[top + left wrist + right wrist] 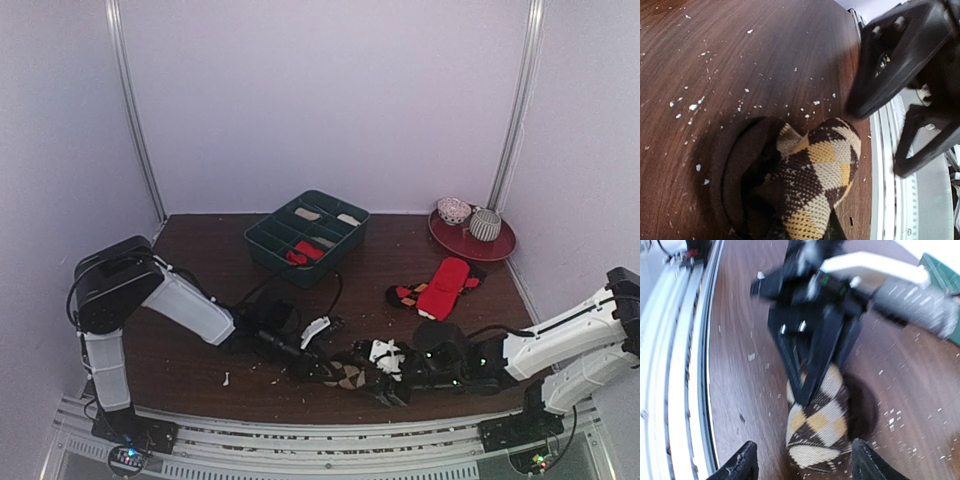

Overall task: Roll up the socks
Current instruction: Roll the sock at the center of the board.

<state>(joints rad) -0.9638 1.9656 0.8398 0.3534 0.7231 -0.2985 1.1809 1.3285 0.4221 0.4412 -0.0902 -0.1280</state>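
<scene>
Argyle socks (348,376): brown and tan diamond knit, gathered into a bundle on the tabletop (200,250) near its front edge, between the two arms; the right wrist view shows the bundle (816,427) as a rounded roll lying lengthwise, a detail too small to make out from above; the left wrist view shows the dark brown cuff (732,165) opened like a mouth around the patterned part (815,180), which no other view shows. Left tool (805,392): its black fingers close to a V and pinch the upper end of the bundle, seen clearly only from the right wrist; overhead it (325,368) reads as a dark shape touching the bundle's left side. Right tool (802,465): spread wide, one fingertip (740,465) on each side of the bundle's near end, gripping nothing; its fingers (895,65) stand blurred just beside the socks in the left wrist view. White crumbs (692,106) are scattered on the wood. Top view: green tray (262,240) farther back with a red bundle (304,253) in a near compartment; red sock (445,288) lying on a dark one to the right; red plate (500,247) with two bowls at the back right corner
</scene>
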